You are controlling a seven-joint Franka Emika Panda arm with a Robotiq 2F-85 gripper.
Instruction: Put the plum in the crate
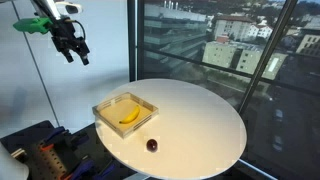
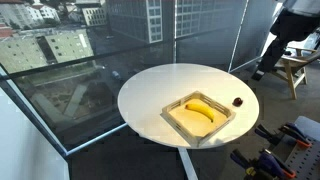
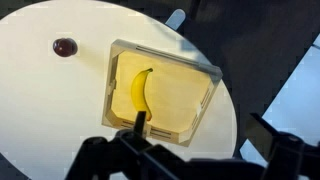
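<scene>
The plum (image 1: pixel 152 145) (image 2: pixel 237 101) (image 3: pixel 65 47), small, round and dark reddish-purple, lies on the round white table just outside the crate. The crate (image 1: pixel 104 106) (image 2: pixel 224 115) (image 3: pixel 207 98) is a shallow square tray of light wood and holds a yellow banana (image 1: pixel 130 116) (image 2: pixel 200 110) (image 3: pixel 140 92). My gripper (image 1: pixel 72 46) (image 2: pixel 263 68) (image 3: pixel 213 146) hangs high above and off to the side of the table, open and holding nothing. In the wrist view one finger (image 3: pixel 140 124) overlaps the crate's near wall.
The white table (image 1: pixel 200 110) (image 2: pixel 150 90) stands beside large window panes with city buildings outside. Dark equipment with orange parts (image 1: pixel 45 155) (image 2: pixel 285 150) sits low by the table's edge. A wooden chair (image 2: pixel 300 68) stands near the arm.
</scene>
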